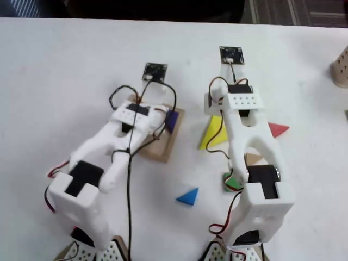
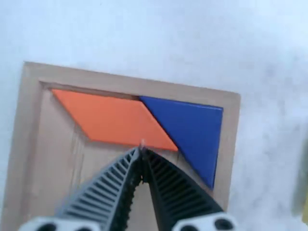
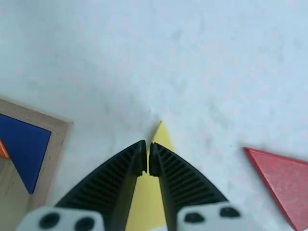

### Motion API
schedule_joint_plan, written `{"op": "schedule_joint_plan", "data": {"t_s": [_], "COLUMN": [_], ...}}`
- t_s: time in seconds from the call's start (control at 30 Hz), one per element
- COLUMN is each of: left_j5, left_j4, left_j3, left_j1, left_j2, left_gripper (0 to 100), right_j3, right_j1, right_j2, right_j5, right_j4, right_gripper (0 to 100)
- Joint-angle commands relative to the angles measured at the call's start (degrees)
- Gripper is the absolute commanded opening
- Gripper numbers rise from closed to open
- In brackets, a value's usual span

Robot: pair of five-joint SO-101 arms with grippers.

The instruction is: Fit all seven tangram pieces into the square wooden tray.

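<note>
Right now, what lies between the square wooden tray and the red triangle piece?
The yellow triangle piece, with the right gripper shut over it; the right wrist view shows this.

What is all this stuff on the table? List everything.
tray: one, wooden, under the left gripper
parallelogram: one, orange, in the tray
large triangle: one, blue, in the tray beside it
yellow triangle: one, under the right gripper
red triangle: one, right of the right arm
green piece: one, partly under that arm
small triangle: one, blue, left of the green piece
holed object: one, tan, far right
table: one, white
left gripper: shut
right gripper: shut
</note>
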Motion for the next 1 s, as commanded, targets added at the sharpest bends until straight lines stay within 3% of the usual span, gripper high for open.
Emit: {"op": "schedule_joint_plan", "data": {"t_s": [0.0,0.1,0.23,0.67,0.97], "left_j5": [-0.1,-2.2,-2.1,-1.6,-1.9], "left_j4": [4.3,5.7,-0.2,-10.5,-4.8], "left_j3": [-1.8,-1.8,-2.4,-2.0,-1.2], "left_j1": [-0.5,-2.8,-5.2,-4.0,-4.1], "left_j2": [-3.8,-5.1,-1.0,2.2,-1.1], "left_gripper": [2,2,2,2,2], "right_j3": [-3.0,-3.0,-3.0,-3.0,-3.0], "right_j1": [-0.2,-0.2,-0.4,-0.4,-0.2], "right_j2": [-1.1,-1.1,-0.9,-0.8,-0.9], "right_j5": [1.1,1.1,1.1,1.0,1.0], "right_j4": [0.0,0.0,0.0,0.0,0.0], "right_gripper": [2.1,2.1,2.1,2.1,2.1]}}
